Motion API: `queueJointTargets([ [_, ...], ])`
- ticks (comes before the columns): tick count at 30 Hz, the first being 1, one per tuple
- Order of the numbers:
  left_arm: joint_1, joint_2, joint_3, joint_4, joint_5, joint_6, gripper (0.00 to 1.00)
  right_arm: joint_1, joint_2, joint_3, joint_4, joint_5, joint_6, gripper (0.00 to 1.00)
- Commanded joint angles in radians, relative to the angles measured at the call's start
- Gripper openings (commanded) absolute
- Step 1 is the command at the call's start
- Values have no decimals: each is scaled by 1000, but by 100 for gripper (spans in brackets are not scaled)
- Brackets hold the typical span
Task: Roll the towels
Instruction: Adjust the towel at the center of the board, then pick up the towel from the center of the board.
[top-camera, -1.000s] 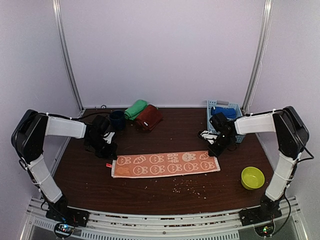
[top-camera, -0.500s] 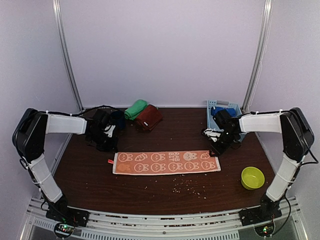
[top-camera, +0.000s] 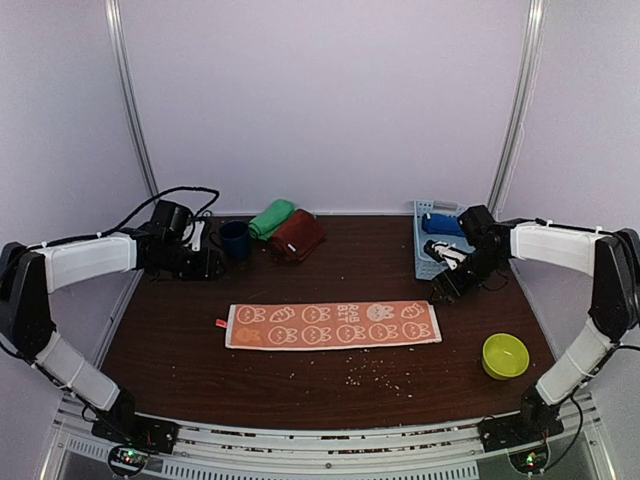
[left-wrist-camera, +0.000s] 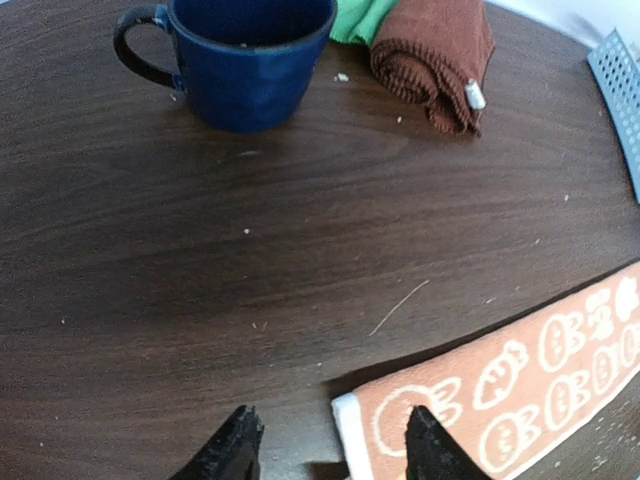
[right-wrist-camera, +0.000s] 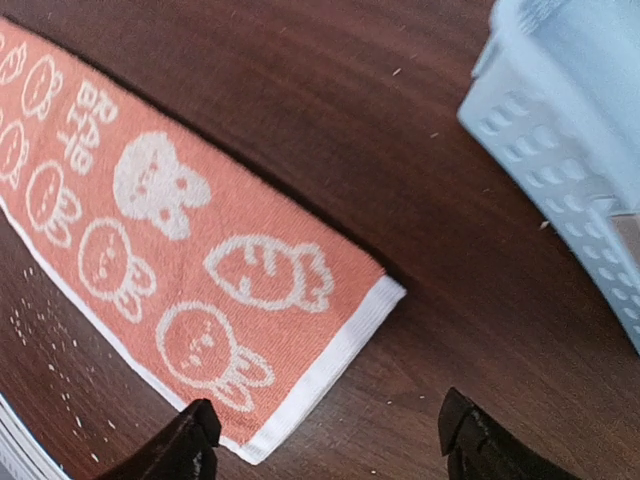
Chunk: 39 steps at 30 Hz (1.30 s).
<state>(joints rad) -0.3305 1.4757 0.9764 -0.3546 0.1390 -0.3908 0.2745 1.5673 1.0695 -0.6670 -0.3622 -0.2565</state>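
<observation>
The orange towel lies flat and unrolled across the middle of the tabletop, its long edges parallel to the near edge. The left jaws stand wide near its white-hemmed left end, holding nothing. The right jaws stand wide near its right corner, also empty. Bare wood separates it from the mug, green towel and maroon towel at the far edge. A blue towel sits in the basket.

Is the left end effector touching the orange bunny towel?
Apart. The top external view shows a strip of table between the left end effector and the orange bunny towel.
</observation>
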Motion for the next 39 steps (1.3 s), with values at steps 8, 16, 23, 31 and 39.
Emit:
queueJointTargets([
  [8, -11, -11, -193, 117, 143, -75, 41, 3, 112, -28, -55, -74, 28, 54],
  [16, -33, -35, -262, 117, 156, -80, 39, 3, 172, -5, -47, -78, 48, 48],
  [23, -39, -82, -306, 115, 130, -90, 39, 3, 197, -5, -39, -70, 43, 41],
  [31, -40, -89, -327, 115, 116, -103, 39, 16, 225, 3, -18, -63, 41, 35],
  [39, -41, -97, -330, 101, 95, -99, 39, 68, 267, 24, -1, -4, 60, 32],
])
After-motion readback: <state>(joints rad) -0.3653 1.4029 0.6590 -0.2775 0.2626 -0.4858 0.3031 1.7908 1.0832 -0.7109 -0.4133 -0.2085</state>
